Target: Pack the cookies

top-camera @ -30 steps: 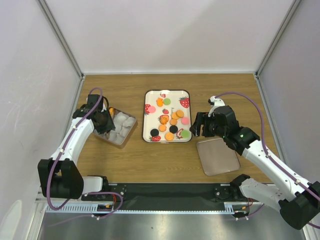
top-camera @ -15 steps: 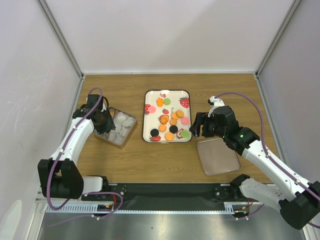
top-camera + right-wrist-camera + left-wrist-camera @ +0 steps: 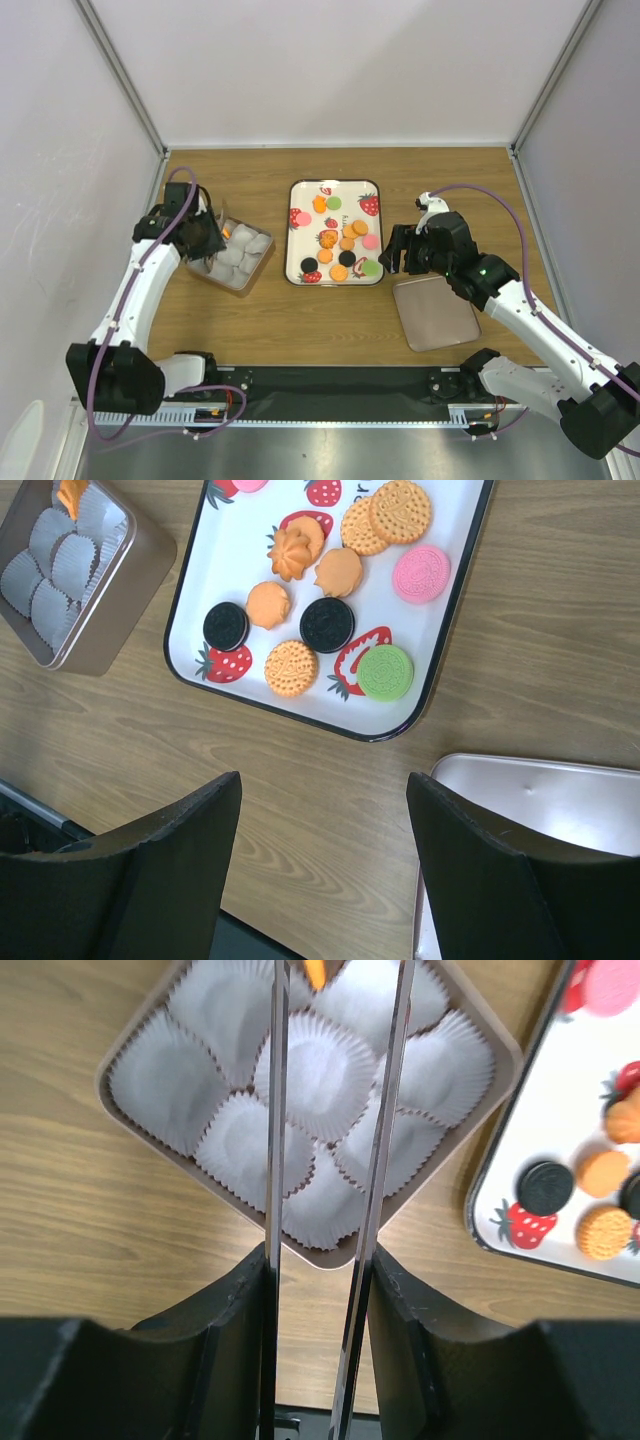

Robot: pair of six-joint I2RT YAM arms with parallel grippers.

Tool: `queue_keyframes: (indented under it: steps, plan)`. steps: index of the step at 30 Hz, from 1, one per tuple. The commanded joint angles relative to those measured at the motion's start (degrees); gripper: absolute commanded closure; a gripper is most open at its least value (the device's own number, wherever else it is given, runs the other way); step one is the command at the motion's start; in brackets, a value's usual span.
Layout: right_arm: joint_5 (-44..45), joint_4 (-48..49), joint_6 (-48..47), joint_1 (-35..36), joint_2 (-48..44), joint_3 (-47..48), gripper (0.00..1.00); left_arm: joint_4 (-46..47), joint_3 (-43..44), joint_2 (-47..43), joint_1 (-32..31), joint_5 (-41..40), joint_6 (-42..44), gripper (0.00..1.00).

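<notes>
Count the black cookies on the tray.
2 black cookies: one near the tray's near-left corner, the other to its right, past an orange cookie. The top view shows no more; none seems hidden.

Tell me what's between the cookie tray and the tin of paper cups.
Only bare wooden table; the tray and tin sit apart. The top view shows it, the left wrist view too.

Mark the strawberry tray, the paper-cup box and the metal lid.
strawberry tray (image 3: 233,568): right wrist view, bare white floor.
paper-cup box (image 3: 120,610): right wrist view, outer wall.
metal lid (image 3: 436,312): top view, centre.
</notes>
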Motion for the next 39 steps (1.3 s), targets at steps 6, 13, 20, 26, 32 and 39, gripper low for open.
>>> queue_keyframes:
  steps: [6,13,20,26,32,39]
  plan:
    - [1.72,0.75,-1.18,0.30,0.40,0.93,0.26,-3.77,12.85,0.56,-14.29,-8.15,-0.21,0.55]
    - [4.35,-2.07,-1.18,-0.49,-0.92,2.60,0.26,-2.37,19.53,12.67,-27.66,-10.09,-1.01,0.55]
    - [5.06,-4.18,-1.36,-1.90,-2.68,1.99,0.26,-0.44,21.57,20.08,-34.78,-9.47,-0.84,0.56]
    - [4.62,-3.92,-1.36,-2.17,-2.41,1.20,0.26,0.45,19.63,22.11,-34.96,-12.45,-0.66,0.53]
    - [3.82,-3.47,-1.36,-2.52,-2.06,0.84,0.26,1.06,18.14,24.04,-34.18,-13.26,-0.48,0.53]
    - [3.47,-3.47,-1.36,-2.52,-2.59,0.40,0.26,2.56,17.08,25.27,-31.98,-12.11,-0.22,0.53]
